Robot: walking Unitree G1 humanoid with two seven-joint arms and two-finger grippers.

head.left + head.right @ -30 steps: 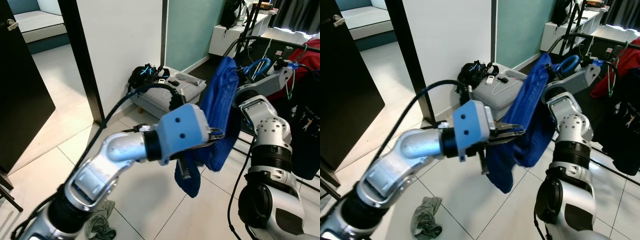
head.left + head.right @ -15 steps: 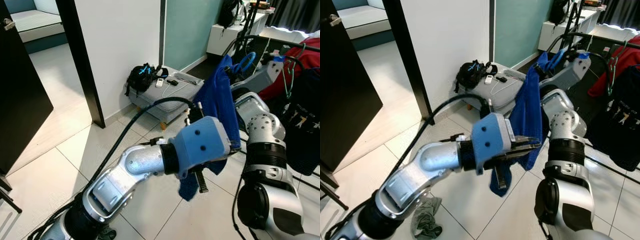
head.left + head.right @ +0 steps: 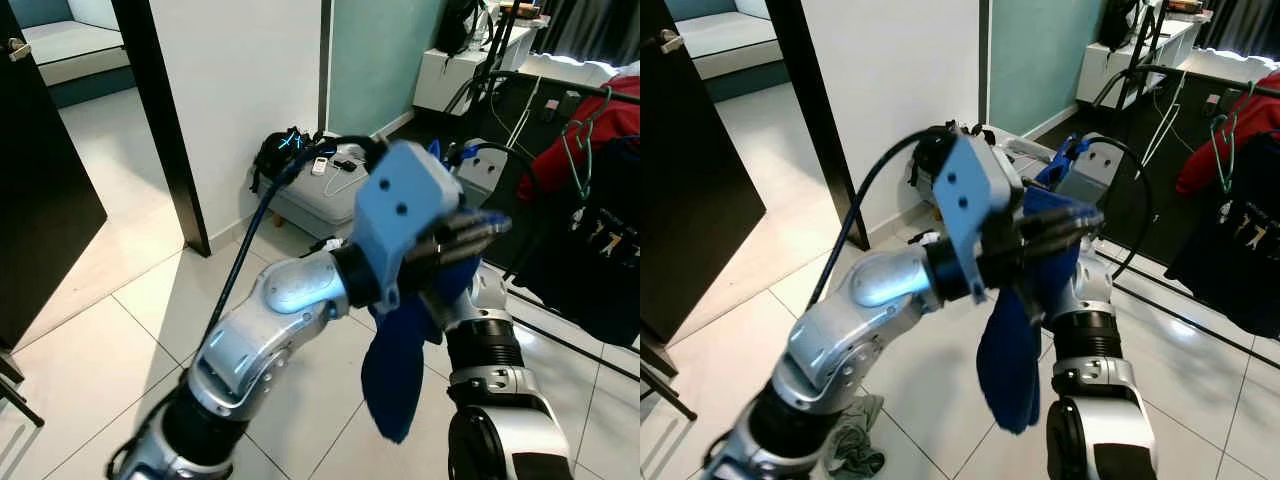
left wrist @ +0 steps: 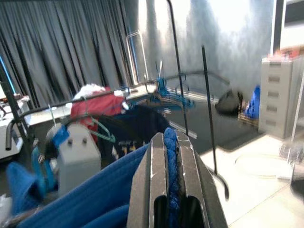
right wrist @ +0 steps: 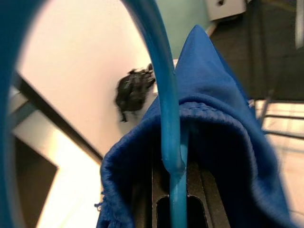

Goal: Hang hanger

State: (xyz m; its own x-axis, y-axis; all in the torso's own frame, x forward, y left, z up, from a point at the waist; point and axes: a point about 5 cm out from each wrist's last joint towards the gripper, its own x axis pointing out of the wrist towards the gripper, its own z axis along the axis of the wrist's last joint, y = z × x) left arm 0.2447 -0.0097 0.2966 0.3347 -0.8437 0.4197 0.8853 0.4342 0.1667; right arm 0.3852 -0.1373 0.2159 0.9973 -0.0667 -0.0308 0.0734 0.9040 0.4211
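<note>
1. Our left gripper [image 4: 166, 161] pinches the blue fabric garment [image 3: 398, 370], centre frame.
2. Our right gripper [image 5: 172, 190] clamps the blue plastic hanger [image 5: 164, 95].
3. We should aim its hook squarely at the black clothes rail [image 3: 560, 85], upper right.

No lettering, brand, number or sign can be read anywhere; the dark shirt [image 3: 600, 240] hanging on the rack at the right bears a pale print on its front, too small and blurred to make out as words.
</note>
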